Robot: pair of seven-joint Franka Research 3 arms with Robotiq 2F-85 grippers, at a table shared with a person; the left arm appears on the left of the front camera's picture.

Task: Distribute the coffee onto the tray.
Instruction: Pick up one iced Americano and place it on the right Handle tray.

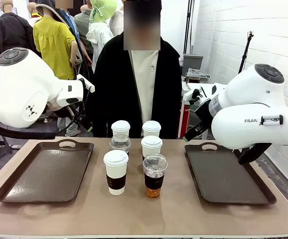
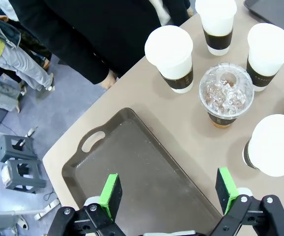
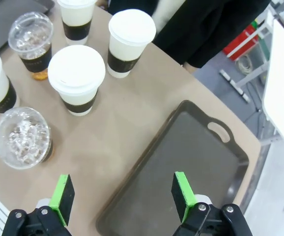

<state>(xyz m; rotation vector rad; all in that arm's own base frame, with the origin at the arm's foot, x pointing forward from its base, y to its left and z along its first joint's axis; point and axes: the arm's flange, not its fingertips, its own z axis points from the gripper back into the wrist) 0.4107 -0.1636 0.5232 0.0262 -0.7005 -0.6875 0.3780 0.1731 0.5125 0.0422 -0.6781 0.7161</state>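
Six coffee cups stand in the middle of the table. The white lidded ones with dark sleeves are at the back [image 1: 120,128] [image 1: 151,129], at the centre [image 1: 151,147] and at the front left [image 1: 115,172]. The two clear dome-lidded cups [image 1: 120,143] [image 1: 154,176] hold amber drink. One brown tray [image 1: 47,172] lies on the left and another tray [image 1: 226,174] on the right; both are bare. My left gripper [image 2: 169,192] hangs open above the left tray [image 2: 132,162], beside a white cup [image 2: 274,145]. My right gripper [image 3: 123,191] hangs open over the right tray's [image 3: 181,167] inner edge, near a clear cup [image 3: 23,140].
A person in a black jacket [image 1: 134,89] stands at the table's far edge, right behind the cups, with one hand [image 2: 107,78] at the table edge. Bare tabletop [image 1: 149,214] runs along the front. A stool [image 2: 19,169] stands on the floor beyond the left tray.
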